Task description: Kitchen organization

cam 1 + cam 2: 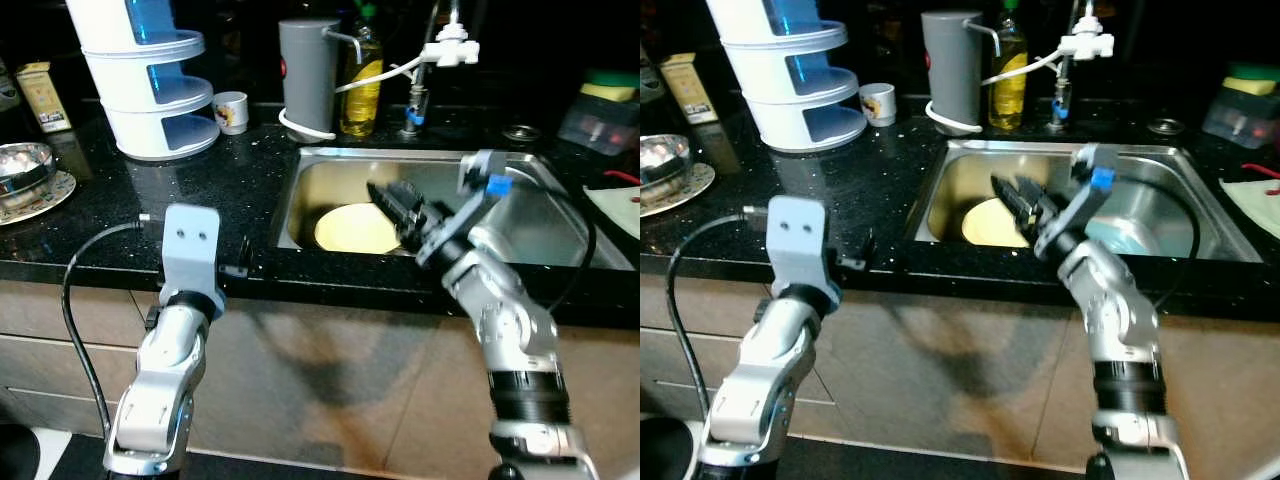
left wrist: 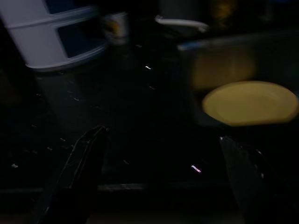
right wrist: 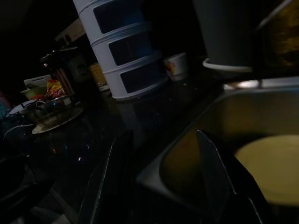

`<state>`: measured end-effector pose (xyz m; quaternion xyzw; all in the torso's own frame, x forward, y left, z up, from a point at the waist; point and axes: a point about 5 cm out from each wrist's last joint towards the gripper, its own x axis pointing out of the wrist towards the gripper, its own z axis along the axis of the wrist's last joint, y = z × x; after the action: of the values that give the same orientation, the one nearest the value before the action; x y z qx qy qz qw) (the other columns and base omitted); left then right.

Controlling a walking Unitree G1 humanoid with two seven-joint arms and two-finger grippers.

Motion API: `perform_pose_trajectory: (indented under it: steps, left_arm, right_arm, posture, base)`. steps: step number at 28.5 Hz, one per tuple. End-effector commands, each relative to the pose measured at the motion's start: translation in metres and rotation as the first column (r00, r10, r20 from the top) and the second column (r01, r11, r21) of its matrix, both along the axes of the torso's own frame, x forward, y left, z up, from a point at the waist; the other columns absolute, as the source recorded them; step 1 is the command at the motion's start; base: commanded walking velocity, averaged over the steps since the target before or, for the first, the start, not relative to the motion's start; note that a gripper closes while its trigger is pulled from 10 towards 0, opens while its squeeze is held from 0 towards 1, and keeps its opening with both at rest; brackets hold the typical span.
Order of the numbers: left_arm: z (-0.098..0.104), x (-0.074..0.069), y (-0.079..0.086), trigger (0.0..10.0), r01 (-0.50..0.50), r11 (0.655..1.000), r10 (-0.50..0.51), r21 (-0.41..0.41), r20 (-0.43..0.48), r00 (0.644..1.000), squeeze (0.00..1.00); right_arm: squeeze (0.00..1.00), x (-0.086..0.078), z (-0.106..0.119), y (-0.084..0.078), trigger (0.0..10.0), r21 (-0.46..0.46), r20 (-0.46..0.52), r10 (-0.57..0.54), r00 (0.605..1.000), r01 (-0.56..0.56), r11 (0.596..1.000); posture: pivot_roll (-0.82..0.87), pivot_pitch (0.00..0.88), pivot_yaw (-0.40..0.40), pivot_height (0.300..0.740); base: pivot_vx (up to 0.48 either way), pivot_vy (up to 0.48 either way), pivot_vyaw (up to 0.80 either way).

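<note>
Pale yellow plate (image 1: 356,229) in steel-grey sink (image 1: 300,190), speckled black counter (image 1: 220,190), white-and-blue tiered rack (image 1: 150,80).

The right gripper (image 3: 159,179) has its two black fingers (image 3: 212,177) spread apart above the sink's rim (image 3: 154,175). A yellow plate (image 3: 271,165) lies in the sink. A white tiered rack (image 3: 121,51) and small cup (image 3: 176,65) stand on the dark surface (image 3: 126,121).

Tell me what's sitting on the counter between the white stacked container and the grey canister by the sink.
A small white cup with a printed design stands between the white stacked container and the grey canister, seen in both eye views.
</note>
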<state>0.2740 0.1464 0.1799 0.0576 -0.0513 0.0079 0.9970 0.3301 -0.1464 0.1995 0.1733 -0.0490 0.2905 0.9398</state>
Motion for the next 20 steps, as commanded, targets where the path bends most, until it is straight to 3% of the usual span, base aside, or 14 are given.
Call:
perform_pose_trajectory:
  steps: [1,7,13,20]
  left_arm:
    - [0.001,-0.001,0.000,10.0,0.010,1.000,-0.010,0.017,0.007,1.000,0.00]
    - [0.004,0.000,-0.003,10.0,0.023,0.999,-0.024,0.026,0.014,1.000,0.00]
    - [-0.002,-0.003,0.000,10.0,0.016,0.999,-0.016,0.029,-0.005,1.000,0.00]
    - [-0.012,-0.011,-0.002,10.0,0.038,0.999,-0.039,-0.007,-0.044,0.998,0.00]
  right_arm:
    - [0.00,-0.002,0.004,0.005,10.0,-0.023,0.014,0.012,1.000,-0.012,1.000]
    - [0.00,-0.006,0.000,0.004,10.0,-0.069,0.021,-0.017,1.000,0.019,0.997]
    - [0.00,-0.012,-0.002,0.005,10.0,-0.215,0.081,-0.029,0.996,0.046,0.976]
    - [0.00,-0.024,-0.015,0.011,10.0,-0.209,0.024,0.090,0.996,-0.083,0.974]
  posture:
    - [0.03,0.000,-0.003,0.740]
    - [0.04,0.000,-0.016,0.740]
    - [0.04,0.000,-0.011,0.740]
    - [0.04,0.000,-0.010,0.740]
  base:
    - [-0.311,0.000,0.00]
    - [-0.309,0.000,0.00]
    - [-0.311,0.000,0.00]
    - [-0.072,0.000,0.00]
